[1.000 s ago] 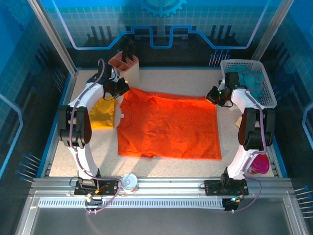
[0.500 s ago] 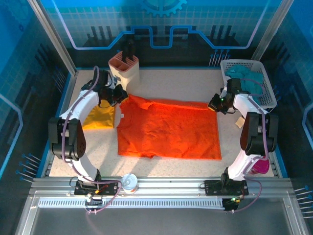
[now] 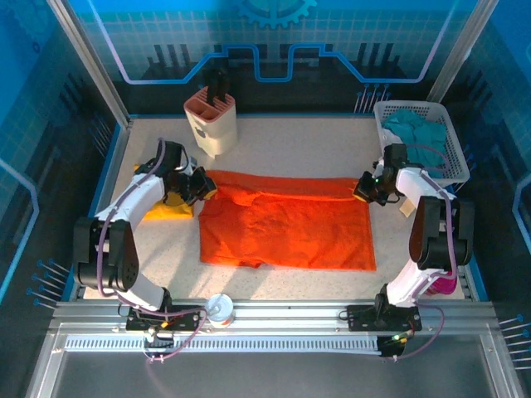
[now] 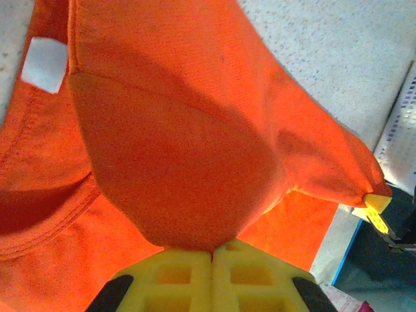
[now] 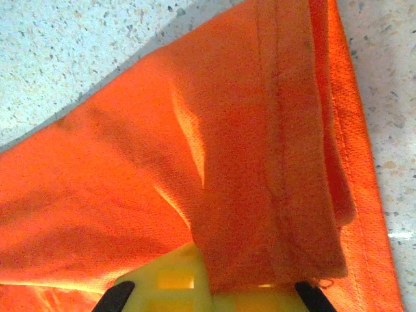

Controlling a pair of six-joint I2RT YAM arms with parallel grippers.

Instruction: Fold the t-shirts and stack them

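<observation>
Lying spread on the speckled surface (image 3: 290,141), the orange t-shirt (image 3: 286,228) was held at both far corners. The left pincer (image 3: 202,189) was clamped on the far-left corner. The right pincer (image 3: 365,187) was clamped on the far-right corner. The yellow t-shirt (image 3: 158,210) lay just left of the orange one, partly beneath the left arm.

place: robot lab cell | cue: blue panel walls (image 3: 274,33), aluminium frame (image 3: 274,319)
</observation>
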